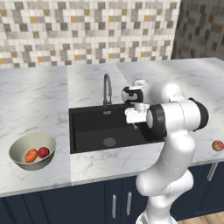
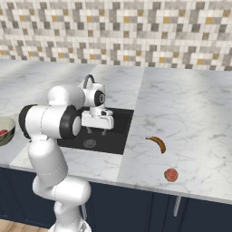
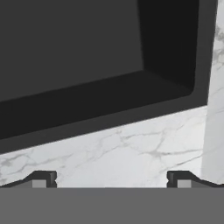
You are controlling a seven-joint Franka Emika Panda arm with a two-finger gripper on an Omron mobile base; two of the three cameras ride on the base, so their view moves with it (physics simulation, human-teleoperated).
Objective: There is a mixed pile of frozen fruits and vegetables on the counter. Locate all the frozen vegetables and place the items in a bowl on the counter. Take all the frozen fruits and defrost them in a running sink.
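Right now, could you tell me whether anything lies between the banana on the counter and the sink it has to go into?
Nothing visible does. The banana lies on the counter right of the sink, with bare marble between them. The open gripper hangs over the sink's edge.

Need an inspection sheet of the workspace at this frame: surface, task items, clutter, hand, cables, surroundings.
Surface: white marble counter with grey veins, over dark navy cabinets.
Sink: black sink with a round drain; grey faucet behind it; no water visible.
Bowl: beige bowl left of the sink, holding the orange carrot piece and the red ball.
Fruits: banana and reddish-peach ball lie on the counter right of the sink, apart from each other.
Clutter: nothing seen.
Hand: hand open and empty, above the sink's edge.
Cables: nothing seen.
Surroundings: mosaic tile backsplash.
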